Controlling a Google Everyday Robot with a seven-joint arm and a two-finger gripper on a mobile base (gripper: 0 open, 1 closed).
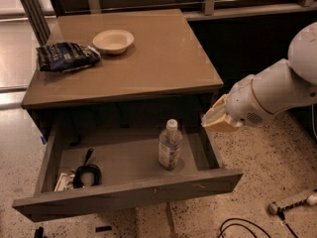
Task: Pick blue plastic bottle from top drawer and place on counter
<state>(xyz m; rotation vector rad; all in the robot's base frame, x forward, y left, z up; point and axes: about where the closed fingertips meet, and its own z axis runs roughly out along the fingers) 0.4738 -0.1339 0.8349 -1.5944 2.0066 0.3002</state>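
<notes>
The blue plastic bottle [170, 145] stands upright in the open top drawer [129, 195], right of its middle; it is clear with a white cap and a pale label. The counter [133, 53] is the tan top of the cabinet above the drawer. My gripper [214, 120] is at the end of the white arm, just right of the drawer's right wall and about level with the bottle's cap. It is a short way right of the bottle and holds nothing that I can see.
A white bowl [113, 40] and a dark blue snack bag [66, 56] lie on the counter's back left. A black coiled cable [86, 172] lies in the drawer's left end. Cables [242, 227] and a power strip [292, 201] lie on the speckled floor at right.
</notes>
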